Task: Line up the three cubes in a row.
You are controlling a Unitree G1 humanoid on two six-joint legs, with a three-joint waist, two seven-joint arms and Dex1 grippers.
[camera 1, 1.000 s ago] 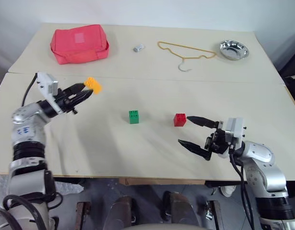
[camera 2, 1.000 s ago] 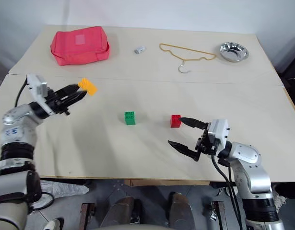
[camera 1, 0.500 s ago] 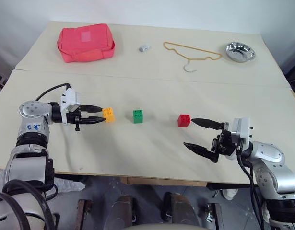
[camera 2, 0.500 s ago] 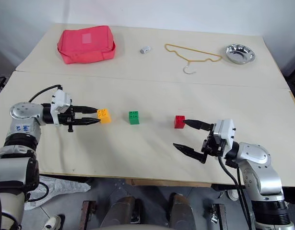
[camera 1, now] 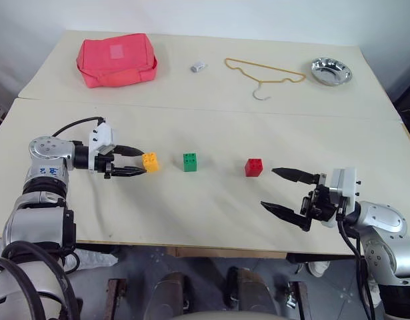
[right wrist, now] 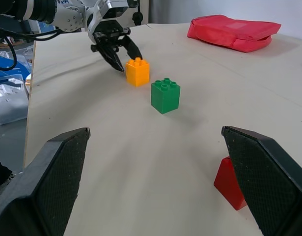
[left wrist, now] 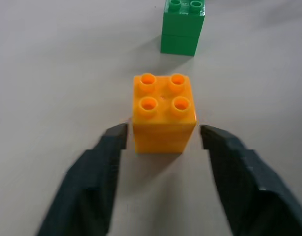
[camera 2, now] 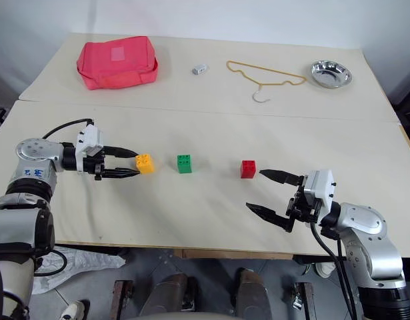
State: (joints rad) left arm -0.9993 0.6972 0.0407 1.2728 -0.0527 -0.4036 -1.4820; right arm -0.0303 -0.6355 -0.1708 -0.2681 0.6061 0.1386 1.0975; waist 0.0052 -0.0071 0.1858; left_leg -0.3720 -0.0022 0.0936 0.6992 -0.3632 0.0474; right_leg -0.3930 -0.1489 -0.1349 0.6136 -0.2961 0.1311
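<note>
surface: pale table [camera 1: 211, 220] of two boards butted together, white wall behind
orange-yellow cube [camera 1: 150, 161]: resting studs-up on the near board, leftmost of the three; it sits between the fingertips of the left gripper [camera 1: 138, 161]
green cube [camera 1: 189, 161]: just to the right of the orange-yellow one, a small gap between them
red cube [camera 1: 254, 167]: further right, with a wider gap to the green and sitting a touch nearer the robot; so the row looks almost made but unevenly spaced
step in hand: judged to be the release of the orange-yellow cube at the left end of the row
doing it well: spread the fingers evenly and draw straight back along their own line, so neither pad drags or twists the cube; lift only once clear
left gripper state: partly parted; in the left wrist view both pads stand off the cube's sides with slim gaps, so it grips nothing
right gripper [camera 2: 269, 192]: spread wide and empty, hovering near the red cube but apart from it
far board: red pouch [camera 1: 115, 60], tiny grey block [camera 1: 197, 66], yellow hanger [camera 1: 261, 73], steel bowl [camera 1: 331, 70], all well apart from the row
</note>
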